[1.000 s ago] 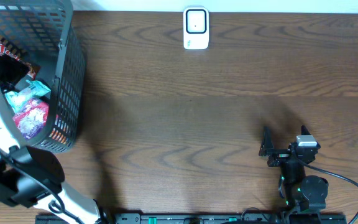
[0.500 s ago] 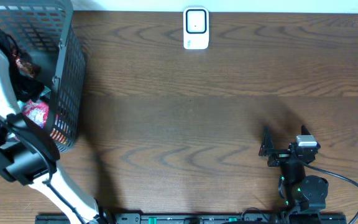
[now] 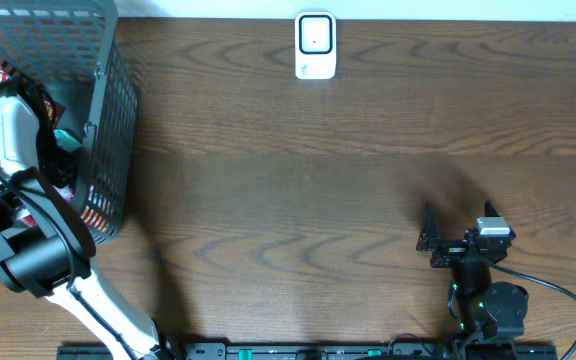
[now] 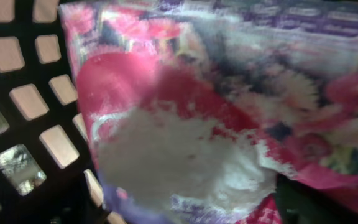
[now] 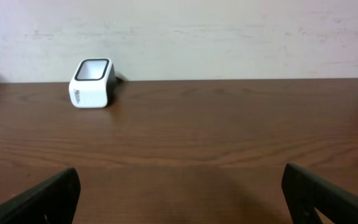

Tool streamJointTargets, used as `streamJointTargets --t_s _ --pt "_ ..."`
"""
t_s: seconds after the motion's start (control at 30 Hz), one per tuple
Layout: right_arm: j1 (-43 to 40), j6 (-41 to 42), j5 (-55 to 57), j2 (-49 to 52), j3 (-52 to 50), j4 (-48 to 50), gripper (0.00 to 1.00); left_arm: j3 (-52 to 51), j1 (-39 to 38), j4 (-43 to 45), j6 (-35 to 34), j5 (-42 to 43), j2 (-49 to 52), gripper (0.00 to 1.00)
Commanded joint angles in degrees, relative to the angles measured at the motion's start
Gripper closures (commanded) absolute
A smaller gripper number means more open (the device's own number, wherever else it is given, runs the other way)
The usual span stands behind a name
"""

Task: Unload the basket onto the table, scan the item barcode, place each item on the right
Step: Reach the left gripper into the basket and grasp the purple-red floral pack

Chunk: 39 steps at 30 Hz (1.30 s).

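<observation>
Left arm point(image 3: 3, 140) sank into basket point(image 3: 108, 150) — packet point(image 4: 197, 124) beside wall.

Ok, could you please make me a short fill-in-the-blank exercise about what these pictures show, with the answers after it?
1. The left arm reaches into a black ____, close to a pink packet.
2. The scanner at the far edge of the table is ____ in colour.
3. The right tool is ____ and holds nothing.
Missing words: basket, white, open.
</observation>
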Motion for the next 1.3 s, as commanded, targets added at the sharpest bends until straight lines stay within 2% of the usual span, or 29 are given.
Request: streamJointTargets --t_s 0.0,0.17,0.53,0.83,0.87,0.9,0.93,0.97,1.0,1.03,1.27 --pt "-0.8 -0.5 0.3 -0.3 -0.1 -0.3 0.01 -5.2 0.2 2.7 2.7 2.7 1.7 0.25" --pt "-0.8 -0.4 0.3 -0.3 -0.1 -0.3 0.01 -5.9 0.2 3.0 2.7 3.0 1.5 0.92" --pt "-0.8 -0.4 0.3 -0.3 -0.1 -0.3 0.01 6.1 0.2 -6.5 2.6 3.0 -2.7 0.93" --pt "-0.8 -0.5 0.3 -0.3 -0.1 -0.3 0.01 9.7 0.2 -1.4 2.4 3.4 -18.2 0.92" --pt "-0.8 -0.4 0.3 -0.3 -0.1 -0.3 0.01 9.7 0.2 -0.8 2.4 3.4 -19.5 0.85" --pt "-0.8 -0.5 0.3 -0.3 -0.1 -0.3 0.01 9.6 0.2 -0.5 2.4 3.4 -20.5 0.6" --pt "-0.8 -0.5 0.3 -0.3 -0.1 -0.3 0.01 9.6 0.2 -0.3 2.4 3.4 -21.3 0.3" --pt "-0.8 -0.4 0.3 -0.3 -0.1 -0.3 0.01 9.6 0.2 -0.3 2.4 3.4 -21.7 0.14" --pt "-0.8 -0.4 0.3 -0.3 -0.1 -0.3 0.01 9.6 0.2 -0.5 2.4 3.5 -21.8 0.07" --pt "-0.8 -0.4 0.3 -0.3 -0.1 -0.3 0.01 9.3 0.2 -0.6 2.4 4.2 -21.7 0.0" --pt "-0.8 -0.4 0.3 -0.3 -0.1 -0.3 0.01 3.3 -0.7 0.2 1.3 9.1 -19.6 0.02"
